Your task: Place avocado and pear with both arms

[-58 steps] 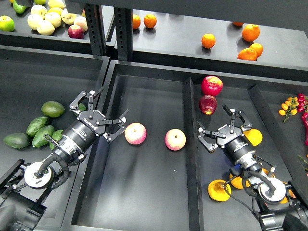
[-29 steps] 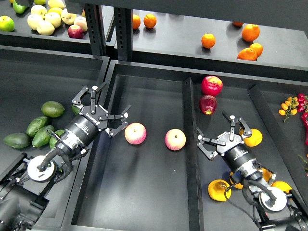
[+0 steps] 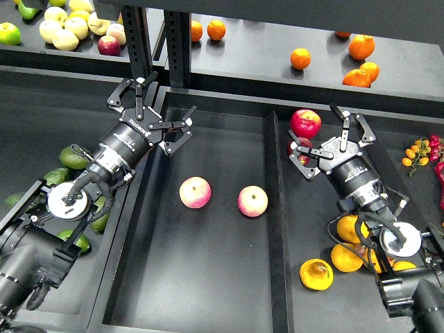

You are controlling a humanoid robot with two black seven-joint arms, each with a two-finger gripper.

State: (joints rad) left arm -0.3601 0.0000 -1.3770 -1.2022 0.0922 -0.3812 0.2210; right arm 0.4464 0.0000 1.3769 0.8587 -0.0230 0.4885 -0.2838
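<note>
Several green avocados (image 3: 71, 157) lie in the left bin, partly hidden behind my left arm. Yellow-orange fruits (image 3: 316, 272) lie at the near end of the right bin, one with its brown dimple showing, others (image 3: 345, 258) beside my right arm. My left gripper (image 3: 154, 114) is open and empty, held above the wall between the left and middle bins. My right gripper (image 3: 333, 142) is open and empty, above the right bin just right of two red apples (image 3: 305, 123).
Two pink-yellow apples (image 3: 195, 192) (image 3: 252, 201) lie in the middle bin (image 3: 208, 277). A back shelf holds oranges (image 3: 300, 58) and pale apples (image 3: 66, 31). Black shelf posts (image 3: 137, 38) stand just behind my left gripper. Small orange fruits (image 3: 416, 150) lie far right.
Both arms have swung up and away. The left gripper left the apple's side for the bin's back corner. The right gripper moved from over the yellow-orange fruits towards the red apples. Both stay open.
</note>
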